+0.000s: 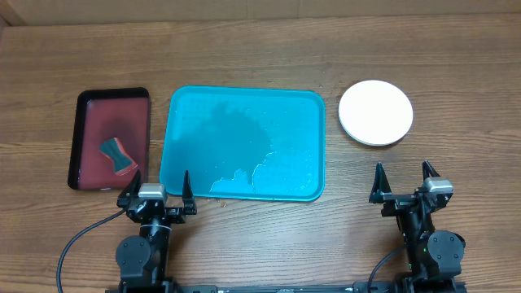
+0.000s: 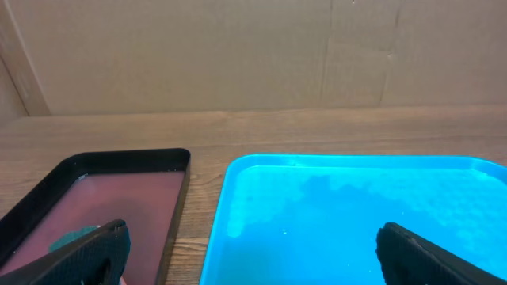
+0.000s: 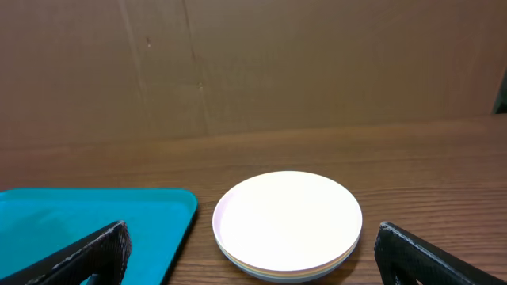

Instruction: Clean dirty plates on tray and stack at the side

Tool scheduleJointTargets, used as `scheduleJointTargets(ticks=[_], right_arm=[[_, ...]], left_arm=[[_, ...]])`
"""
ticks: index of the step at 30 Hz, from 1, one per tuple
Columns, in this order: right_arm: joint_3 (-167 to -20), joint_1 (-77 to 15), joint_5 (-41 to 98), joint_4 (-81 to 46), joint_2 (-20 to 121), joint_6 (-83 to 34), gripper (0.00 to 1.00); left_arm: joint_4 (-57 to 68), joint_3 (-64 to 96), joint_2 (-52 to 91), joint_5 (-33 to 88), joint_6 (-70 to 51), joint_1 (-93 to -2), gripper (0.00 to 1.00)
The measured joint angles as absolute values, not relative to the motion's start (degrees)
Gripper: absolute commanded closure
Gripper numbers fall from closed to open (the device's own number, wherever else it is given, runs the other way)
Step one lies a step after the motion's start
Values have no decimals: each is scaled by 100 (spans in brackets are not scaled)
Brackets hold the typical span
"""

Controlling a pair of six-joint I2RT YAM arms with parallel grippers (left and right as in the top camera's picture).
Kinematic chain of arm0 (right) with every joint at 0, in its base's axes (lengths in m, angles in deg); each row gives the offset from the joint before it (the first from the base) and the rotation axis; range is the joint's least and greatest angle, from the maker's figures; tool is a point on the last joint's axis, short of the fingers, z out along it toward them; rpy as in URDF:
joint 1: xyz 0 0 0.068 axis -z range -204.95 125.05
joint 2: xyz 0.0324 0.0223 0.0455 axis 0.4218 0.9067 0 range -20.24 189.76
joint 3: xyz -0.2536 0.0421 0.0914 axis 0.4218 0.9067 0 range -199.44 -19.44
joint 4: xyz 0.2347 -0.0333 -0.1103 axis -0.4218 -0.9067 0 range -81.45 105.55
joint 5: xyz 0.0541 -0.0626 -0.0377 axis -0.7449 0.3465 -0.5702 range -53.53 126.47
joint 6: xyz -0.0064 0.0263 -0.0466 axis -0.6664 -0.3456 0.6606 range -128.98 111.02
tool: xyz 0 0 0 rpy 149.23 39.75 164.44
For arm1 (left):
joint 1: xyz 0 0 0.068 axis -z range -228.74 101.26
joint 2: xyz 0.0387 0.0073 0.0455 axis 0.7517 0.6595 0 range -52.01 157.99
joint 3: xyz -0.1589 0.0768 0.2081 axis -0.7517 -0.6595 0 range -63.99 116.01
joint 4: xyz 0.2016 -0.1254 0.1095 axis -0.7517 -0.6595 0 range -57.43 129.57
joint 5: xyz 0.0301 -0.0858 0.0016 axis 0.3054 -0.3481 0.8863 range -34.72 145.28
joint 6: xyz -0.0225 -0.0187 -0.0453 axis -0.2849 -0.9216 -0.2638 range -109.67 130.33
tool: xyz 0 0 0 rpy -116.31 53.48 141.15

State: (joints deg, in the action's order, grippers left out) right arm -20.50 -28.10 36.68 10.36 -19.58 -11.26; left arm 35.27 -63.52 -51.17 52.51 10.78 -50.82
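The stack of round plastic plates [image 1: 375, 112], white one on top, sits on the wooden counter [image 1: 456, 65] just right of the large turquoise rectangular plastic tray [image 1: 285, 122]. The tray holds only a film of water, so the job looks done and the best course is to leave the stack untouched. The left pincer [image 1: 160, 178] and right pincer [image 1: 402, 169] are raised over the counter's near edge, each spread wide and pinching nothing.

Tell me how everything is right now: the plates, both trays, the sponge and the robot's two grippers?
Blue tray: wet, no plates on it.
Plates: stacked in one pile beside the blue tray, white one on top, looking clean.
Red tray: holding the sponge.
Sponge: lying in the red tray.
Left gripper: open, empty.
Right gripper: open, empty.
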Motion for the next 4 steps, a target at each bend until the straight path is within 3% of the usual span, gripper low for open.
scheduleJointTargets(ticks=[4], right_arm=[[-2050, -2810, 3668, 1036, -1958, -1126, 0]], left_arm=[[3527, -6352, -5117, 5251, 1078, -5082, 0]])
